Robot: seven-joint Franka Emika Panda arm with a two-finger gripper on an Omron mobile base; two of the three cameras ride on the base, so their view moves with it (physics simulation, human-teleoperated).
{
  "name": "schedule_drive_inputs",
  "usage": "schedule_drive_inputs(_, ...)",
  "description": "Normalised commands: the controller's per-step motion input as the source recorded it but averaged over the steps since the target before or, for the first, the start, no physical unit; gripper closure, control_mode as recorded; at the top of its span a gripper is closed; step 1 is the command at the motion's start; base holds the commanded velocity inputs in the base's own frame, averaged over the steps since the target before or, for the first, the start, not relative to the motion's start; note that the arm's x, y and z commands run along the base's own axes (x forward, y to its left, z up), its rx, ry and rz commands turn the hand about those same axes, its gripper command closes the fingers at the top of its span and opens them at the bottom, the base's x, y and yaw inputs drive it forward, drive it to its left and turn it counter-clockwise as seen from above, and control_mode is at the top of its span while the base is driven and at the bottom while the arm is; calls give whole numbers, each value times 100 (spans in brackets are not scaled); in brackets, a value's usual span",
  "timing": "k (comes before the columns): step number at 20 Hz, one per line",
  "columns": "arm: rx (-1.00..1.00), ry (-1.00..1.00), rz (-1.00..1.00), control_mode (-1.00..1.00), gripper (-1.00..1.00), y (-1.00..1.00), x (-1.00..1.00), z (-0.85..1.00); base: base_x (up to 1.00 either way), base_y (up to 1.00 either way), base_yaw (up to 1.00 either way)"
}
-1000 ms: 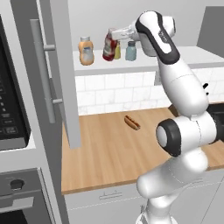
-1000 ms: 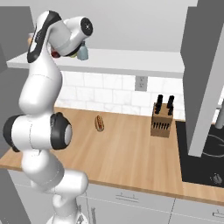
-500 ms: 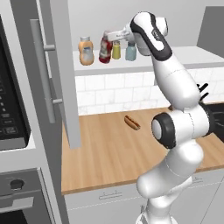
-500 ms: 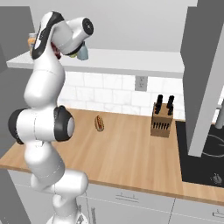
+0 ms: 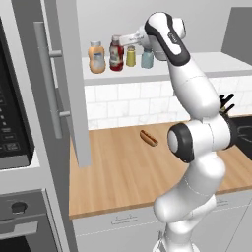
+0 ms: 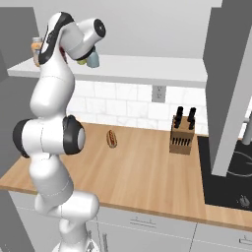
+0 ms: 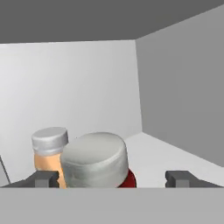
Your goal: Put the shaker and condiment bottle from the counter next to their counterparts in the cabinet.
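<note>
The claw [image 7: 113, 178] is up at the white shelf of the cabinet [image 5: 74, 98], its two dark fingertips [image 7: 43, 178] spread wide apart with a clear gap on one side of the condiment bottle [image 5: 116, 53] and almost none on the other. That red bottle stands upright on the shelf directly under and between the tips, its cap close below the camera, and neither tip touches it. Just past the bottle, on the far side from the claw's wrist, stands the orange bottle [image 5: 97, 57] with its pale cap, close beside the red one. On the claw's other side, toward the arm, the yellow-green shaker [image 5: 130, 56] and the pale blue-grey shaker [image 5: 146, 58] stand next to each other on the same shelf. Well below the claw, on the wooden counter [image 5: 123, 172], lies a hot dog [image 5: 148, 138], and further off a knife block [image 6: 181, 137].
</note>
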Motion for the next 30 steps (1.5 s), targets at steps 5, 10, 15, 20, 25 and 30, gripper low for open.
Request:
schedule_drive_inputs(5, -5, 0, 2, -100, -100, 1, -8, -6, 0, 0, 0)
schedule_drive_inputs(10, -10, 0, 3, -100, -100, 0, -46, -2, 0, 0, 0)
schedule_drive_inputs(15, -11, -1, 1, -100, -100, 0, -65, -7, 0, 0, 0)
schedule_drive_inputs(20, -8, -2, 0, -100, -100, 0, -86, -19, 0, 0, 0)
schedule_drive_inputs(25, -7, -9, 0, -100, -100, 0, -100, -17, 0, 0, 0)
schedule_drive_inputs(30, -5, -25, 0, -100, -100, 0, -100, -29, 0, 0, 0)
